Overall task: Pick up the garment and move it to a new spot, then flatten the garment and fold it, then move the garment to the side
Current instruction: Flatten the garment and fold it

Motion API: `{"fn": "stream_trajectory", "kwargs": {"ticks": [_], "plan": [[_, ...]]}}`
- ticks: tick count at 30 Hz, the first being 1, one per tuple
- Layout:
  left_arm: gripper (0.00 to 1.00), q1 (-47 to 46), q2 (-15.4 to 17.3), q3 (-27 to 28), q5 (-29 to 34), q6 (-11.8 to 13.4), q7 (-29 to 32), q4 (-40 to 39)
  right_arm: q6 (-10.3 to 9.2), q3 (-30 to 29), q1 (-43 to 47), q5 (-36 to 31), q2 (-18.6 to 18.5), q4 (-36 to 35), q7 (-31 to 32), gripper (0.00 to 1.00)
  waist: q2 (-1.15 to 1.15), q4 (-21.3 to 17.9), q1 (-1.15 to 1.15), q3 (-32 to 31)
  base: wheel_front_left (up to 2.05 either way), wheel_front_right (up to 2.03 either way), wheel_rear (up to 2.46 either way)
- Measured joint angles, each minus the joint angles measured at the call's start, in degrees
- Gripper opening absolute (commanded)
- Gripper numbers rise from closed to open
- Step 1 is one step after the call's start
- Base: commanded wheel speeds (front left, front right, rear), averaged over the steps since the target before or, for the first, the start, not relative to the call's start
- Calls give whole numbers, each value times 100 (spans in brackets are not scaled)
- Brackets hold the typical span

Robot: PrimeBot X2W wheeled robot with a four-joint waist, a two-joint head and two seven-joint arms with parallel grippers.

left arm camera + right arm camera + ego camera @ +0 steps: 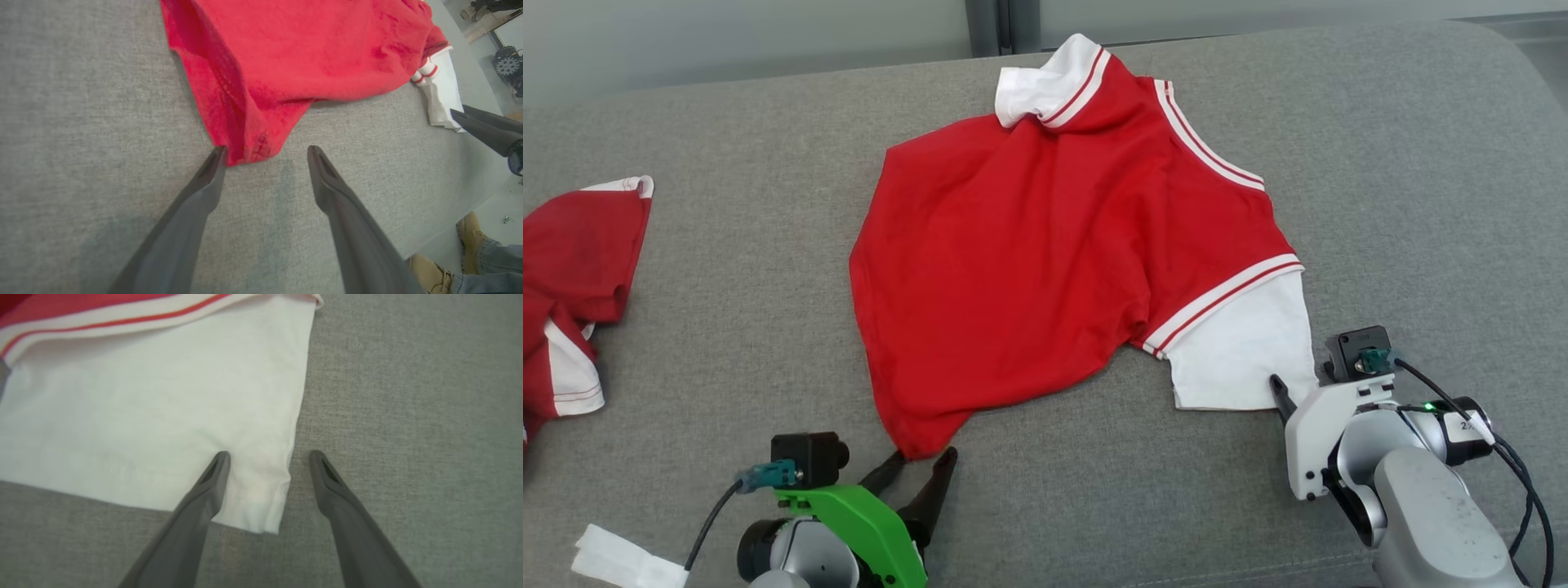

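The garment (1045, 245) is a red shirt with a white collar and a white sleeve (1241, 351), lying spread on the grey padded surface (1405, 204). My left gripper (266, 149) is open at the shirt's near red corner (249, 151). That corner lies between the fingertips, the left one touching its edge. My right gripper (268, 454) is open over the near corner of the white sleeve (163, 416). One of its fingers rests on the cloth, the other on the grey surface beside it. In the head view the left gripper (921, 459) is low at the left, and the right gripper has one finger (1281, 394) at the sleeve's edge.
A second red and white garment (572, 278) lies crumpled at the far left. A white strip (613, 559) sits at the lower left edge. A person's tan shoes (470, 228) stand on the floor beyond the surface's edge. The right arm's fingers (486, 128) cross the left wrist view.
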Motion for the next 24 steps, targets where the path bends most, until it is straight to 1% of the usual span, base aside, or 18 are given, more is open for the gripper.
{"fn": "stream_trajectory", "kwargs": {"ticks": [1,2,3,4,5,6,7,11,13,14,17,21,24], "plan": [[84,-35,-56,-7,-136,-8,3,86,-7,32,-53,7,23,59,2,100,0,-16,0,11,0,0,0],[45,-63,-89,-24,-230,-29,8,155,-5,45,-103,30,45,110,4,100,0,-28,0,24,0,0,0],[18,-102,-107,-67,-268,-52,3,215,-5,48,-147,76,66,162,11,100,0,-38,0,37,0,0,0],[0,-166,-92,-109,-269,-56,-7,290,-8,80,-187,112,78,212,12,100,0,-43,0,47,0,0,0],[0,-228,-63,-140,-309,-58,-5,361,-15,112,-207,176,84,255,29,73,0,-45,0,51,0,0,0],[0,-279,-34,-177,-382,-62,-9,426,-25,146,-229,261,82,304,48,3,0,-44,0,50,0,0,0],[0,-306,-1,-218,-430,-69,-35,483,-32,201,-249,339,81,342,59,0,0,-41,0,44,0,0,0],[0,-358,119,-374,-601,-75,-167,561,-33,495,-265,898,82,379,54,0,0,-30,0,-14,0,0,0],[0,-364,225,-419,-671,-75,-240,510,-31,578,-254,1259,35,276,32,0,0,-27,0,-59,0,0,0],[0,-361,330,-380,-804,-76,-324,413,-22,552,-192,1703,-38,60,3,0,0,-26,0,-111,0,0,0],[0,-297,500,-271,-936,-76,-352,107,-4,446,-160,2272,-218,-509,40,0,0,-32,0,-198,0,0,0],[0,-215,879,-20,-1115,-65,-245,-586,-4,63,-160,2771,-704,-1503,266,0,0,-53,0,-264,0,0,0],[0,-275,1192,250,-1207,29,-48,-1202,-4,-342,-211,3023,-957,-2284,536,0,0,-52,0,-208,0,0,0]]}}
